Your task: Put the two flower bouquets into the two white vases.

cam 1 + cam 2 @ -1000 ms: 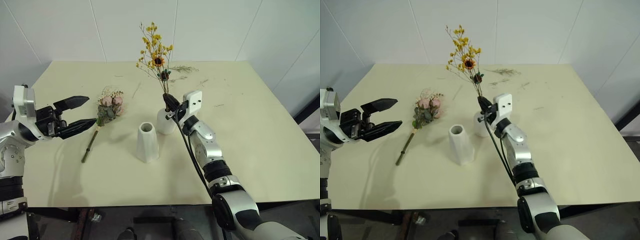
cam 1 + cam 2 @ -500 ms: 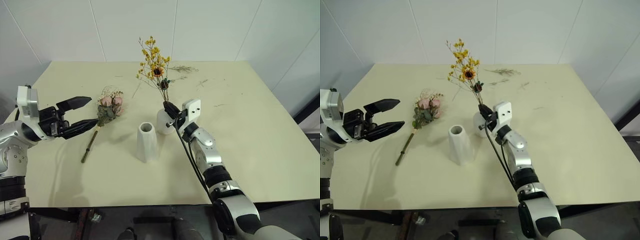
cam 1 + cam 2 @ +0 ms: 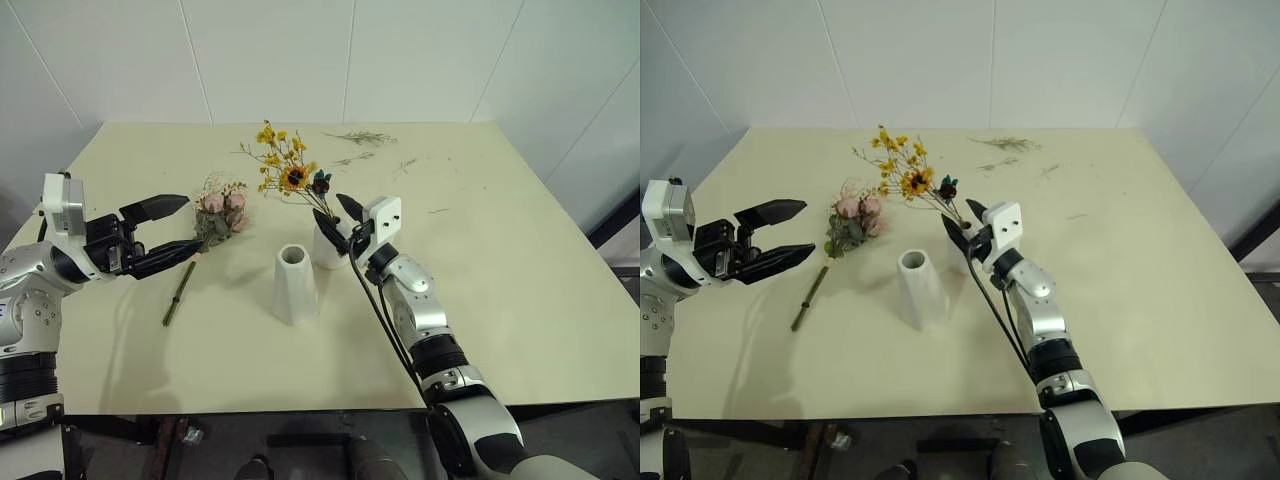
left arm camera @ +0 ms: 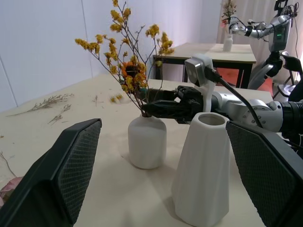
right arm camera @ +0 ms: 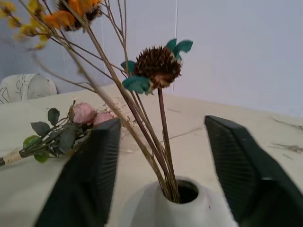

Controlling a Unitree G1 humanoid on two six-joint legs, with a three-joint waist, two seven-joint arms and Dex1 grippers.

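Two bouquets, two vases, two grippers. From the left: the left gripper (image 3: 172, 228) hovers over the table's left side with its jaws spread wide and nothing between them, fingertips aimed toward 3 o'clock. Just beyond them the pink rose bouquet (image 3: 220, 215) lies flat on the table (image 3: 520, 270), blooms toward 12 o'clock, its stem trailing toward 7 o'clock. Next comes the tall cone vase (image 3: 294, 284), upright and empty, near the table's middle. At its 1 o'clock, close by, stands the short rounded vase (image 3: 328, 247) — the yellow bouquet (image 3: 285, 172) sits in its small mouth, stems leaning toward 10 o'clock, a small sunflower and a dark seed head among the yellow sprigs. The right gripper (image 3: 333, 216) is at that vase's mouth with its jaws released, one finger on either side of the stems without pinching them.

The table is pale cream — a few loose dried sprigs (image 3: 362, 138) lie near its far edge. White panelled walls stand behind it.
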